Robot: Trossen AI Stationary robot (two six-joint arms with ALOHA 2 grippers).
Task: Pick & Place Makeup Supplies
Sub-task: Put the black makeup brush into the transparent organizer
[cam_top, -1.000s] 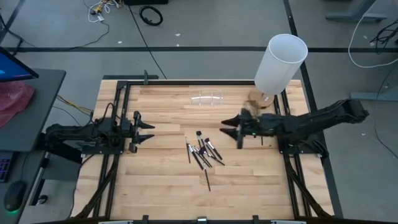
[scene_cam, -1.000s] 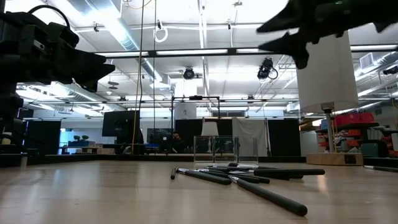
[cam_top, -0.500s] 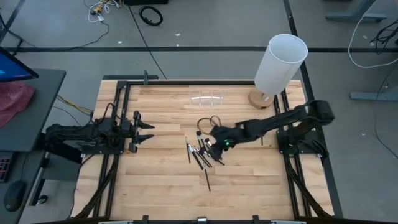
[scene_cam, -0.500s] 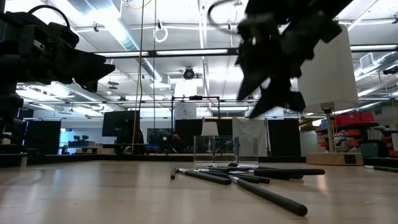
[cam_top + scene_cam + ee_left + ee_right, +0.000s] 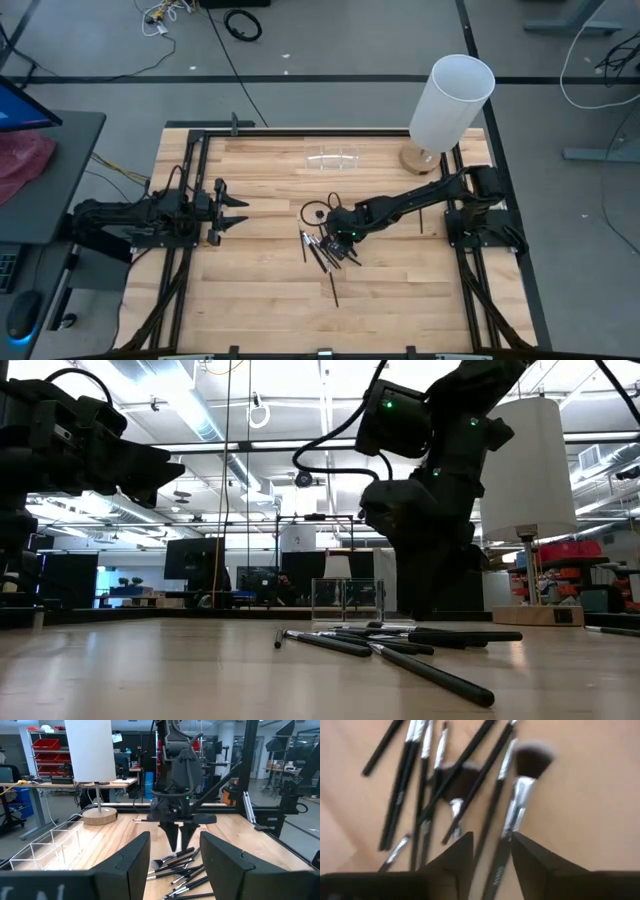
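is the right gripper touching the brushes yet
Cannot tell. The left wrist view shows the right gripper pointing down with its jaws slightly parted just above the brushes, but no view shows contact or a gap plainly.

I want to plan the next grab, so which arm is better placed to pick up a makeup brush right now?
The right. Its gripper hangs directly over the makeup brushes, fingers parted and pointing down at them. The left gripper waits near the table's left edge, apart from the pile.

Under the black right gripper (image 5: 337,236), brushes (image 5: 470,785) are showing black handles, silver ferrules and dark bristles against the pale, grained wood worktop (image 5: 260,290). A white cylinder (image 5: 450,102) is standing beyond.
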